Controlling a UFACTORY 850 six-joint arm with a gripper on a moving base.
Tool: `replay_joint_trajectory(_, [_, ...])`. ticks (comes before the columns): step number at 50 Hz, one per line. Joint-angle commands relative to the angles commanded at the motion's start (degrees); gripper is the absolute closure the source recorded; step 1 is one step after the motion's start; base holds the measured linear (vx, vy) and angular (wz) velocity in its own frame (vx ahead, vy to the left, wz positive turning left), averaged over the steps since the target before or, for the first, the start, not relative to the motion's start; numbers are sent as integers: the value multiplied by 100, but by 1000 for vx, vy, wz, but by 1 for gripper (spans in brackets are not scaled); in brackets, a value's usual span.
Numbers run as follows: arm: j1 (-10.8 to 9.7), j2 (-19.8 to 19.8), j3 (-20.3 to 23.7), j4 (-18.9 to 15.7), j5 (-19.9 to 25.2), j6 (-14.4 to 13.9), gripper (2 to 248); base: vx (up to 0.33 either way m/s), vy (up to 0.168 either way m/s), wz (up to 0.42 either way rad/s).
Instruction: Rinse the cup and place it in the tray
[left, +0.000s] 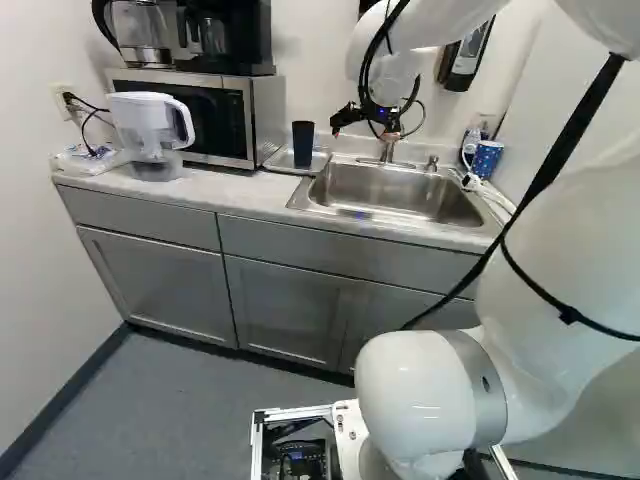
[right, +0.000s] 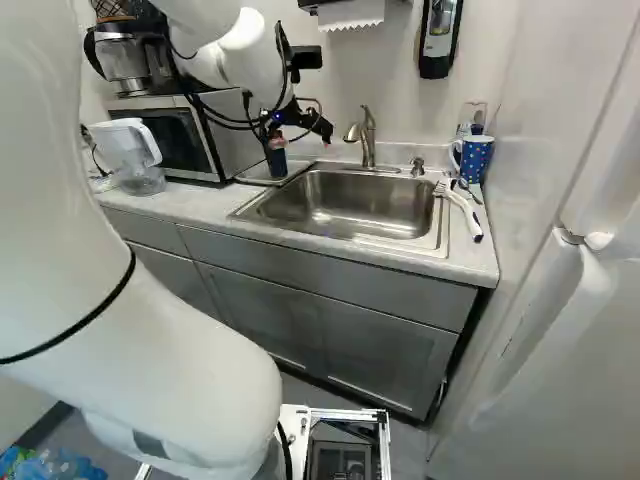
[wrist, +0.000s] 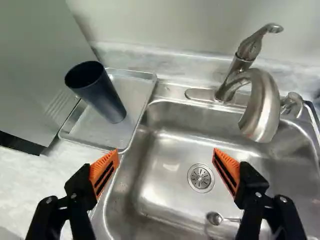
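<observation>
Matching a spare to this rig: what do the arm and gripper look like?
Arm: glossy white, rounded links, with a grey band at a lower joint, black straps and loose black cables near the wrist. Gripper: two black, linked fingers with silver-coloured screws; wedge-shaped orange pads, finely ridged, with dark slots.

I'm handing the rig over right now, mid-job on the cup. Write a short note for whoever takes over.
Gripper: open and empty, raised over the sink near its tray side.
Cup: upright, mouth up, in the tray beside the sink.
Faucet: over the basin, no water seen running.
Done: cup is in the tray.
Left: can't tell whether it was rinsed; confirm that first. If it was, probably just retract the arm.
</observation>
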Motion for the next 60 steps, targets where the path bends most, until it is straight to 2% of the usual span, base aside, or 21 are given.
replay_joint_trajectory(16, [-112, 153, 142, 0, -540, 0, 3, 0, 0, 0])
replay_joint_trajectory(60, [-963, 414, 380, 0, -544, 0, 3, 0, 0, 0])
